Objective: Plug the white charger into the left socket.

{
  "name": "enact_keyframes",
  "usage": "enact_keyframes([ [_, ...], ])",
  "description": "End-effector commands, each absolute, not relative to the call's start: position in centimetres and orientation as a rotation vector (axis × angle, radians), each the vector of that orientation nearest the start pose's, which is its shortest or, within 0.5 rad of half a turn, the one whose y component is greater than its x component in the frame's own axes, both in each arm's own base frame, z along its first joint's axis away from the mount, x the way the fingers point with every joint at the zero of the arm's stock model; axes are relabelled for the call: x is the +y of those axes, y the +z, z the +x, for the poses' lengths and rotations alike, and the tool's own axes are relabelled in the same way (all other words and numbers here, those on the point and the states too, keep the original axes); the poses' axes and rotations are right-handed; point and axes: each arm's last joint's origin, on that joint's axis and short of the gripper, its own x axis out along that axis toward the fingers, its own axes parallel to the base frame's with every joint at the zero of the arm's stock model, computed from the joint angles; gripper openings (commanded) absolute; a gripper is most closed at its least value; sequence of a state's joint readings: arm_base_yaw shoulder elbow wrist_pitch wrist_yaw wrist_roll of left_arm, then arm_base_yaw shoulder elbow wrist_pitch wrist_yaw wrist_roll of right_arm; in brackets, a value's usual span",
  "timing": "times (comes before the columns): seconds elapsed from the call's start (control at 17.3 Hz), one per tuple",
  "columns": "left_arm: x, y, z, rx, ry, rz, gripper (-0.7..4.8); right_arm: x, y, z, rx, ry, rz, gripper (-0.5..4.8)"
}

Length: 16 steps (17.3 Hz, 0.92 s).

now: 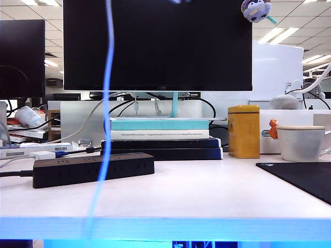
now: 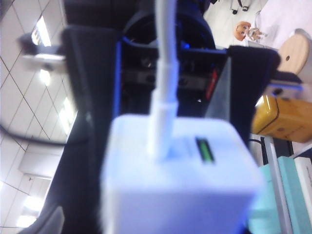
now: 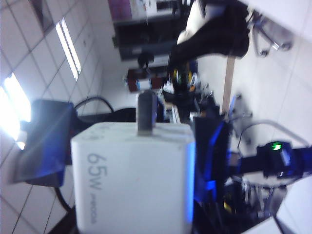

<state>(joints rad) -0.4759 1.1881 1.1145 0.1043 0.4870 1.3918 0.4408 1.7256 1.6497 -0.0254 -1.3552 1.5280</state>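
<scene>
Evidently the exterior view shows the target. The black power strip [image 1: 93,169] lies flat at the left of the desk [image 1: 207,191], its outlets facing up and seen almost edge-on, so the left socket [image 1: 61,161] is just a faint mark near its left end. Neither gripper shows here. A blurred white cable [image 1: 106,103] hangs down across the picture close to the lens, which suggests the plug is being carried above the desk, well apart from the strip.

From the left wrist view, the white charger [image 2: 180,175] sits between the left gripper's [image 2: 170,146] two black fingers [image 2: 92,122], cable [image 2: 165,73] end facing the camera. The jaws stand wide, but blur hides whether the pads press its sides, so I cannot tell if this hand really grips it. The ceiling behind says the wrist is tipped upward.

From the right wrist view, the same block, marked 65W, is pinched by the right gripper [image 3: 129,146], a finger [image 3: 44,141] pressed to each flank. Its metal prong [image 3: 146,112] points up, toward the camera. This wrist too looks toward the ceiling and room, so it must turn downward before insertion.
</scene>
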Motion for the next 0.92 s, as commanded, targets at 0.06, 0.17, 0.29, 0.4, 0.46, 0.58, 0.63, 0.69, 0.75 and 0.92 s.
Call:
enact_keyframes([
  [0.06, -13.3, 39.7, 22.7, -0.719, -0.768, 1.27, 4.16, 19.1, 41.1, 32.9, 1.388, 1.384, 1.088, 0.83],
  [0.17, -13.3, 39.7, 22.7, -0.719, -0.769, 1.27, 4.06, 19.1, 41.1, 33.0, 1.378, 1.373, 1.096, 0.83],
  [0.29, -13.3, 39.7, 22.7, -0.716, -0.772, 1.269, 3.7, 19.1, 41.1, 33.0, 1.381, 1.366, 1.104, 0.83],
  [0.4, -13.3, 39.5, 22.7, -0.7, -0.786, 1.269, 2.96, 19.1, 41.1, 33.0, 1.381, 1.366, 1.104, 0.83],
  [0.46, -13.3, 39.4, 22.7, -0.694, -0.791, 1.269, 2.03, 19.1, 41.1, 33.0, 1.381, 1.366, 1.104, 0.83],
  [0.58, -13.3, 39.4, 22.7, -0.693, -0.797, 1.267, 1.37, 19.1, 41.1, 33.0, 1.38, 1.368, 1.103, 0.83],
  [0.63, -13.3, 39.4, 22.7, -0.679, -0.814, 1.224, 1.37, 19.1, 41.5, 33.0, 1.335, 1.403, 1.079, 0.94],
  [0.69, -13.3, 39.5, 22.7, -0.673, -0.819, 1.203, 1.37, 19.0, 41.9, 32.9, 1.29, 1.451, 1.045, 2.68],
  [0.75, -13.3, 39.5, 22.7, -0.674, -0.818, 1.203, 1.37, 19.0, 42.2, 32.9, 1.264, 1.478, 1.024, 3.74],
  [0.92, -13.3, 39.7, 22.7, -0.653, -0.823, 1.115, 1.38, 18.9, 42.5, 32.8, 1.231, 1.512, 0.995, 4.2],
])
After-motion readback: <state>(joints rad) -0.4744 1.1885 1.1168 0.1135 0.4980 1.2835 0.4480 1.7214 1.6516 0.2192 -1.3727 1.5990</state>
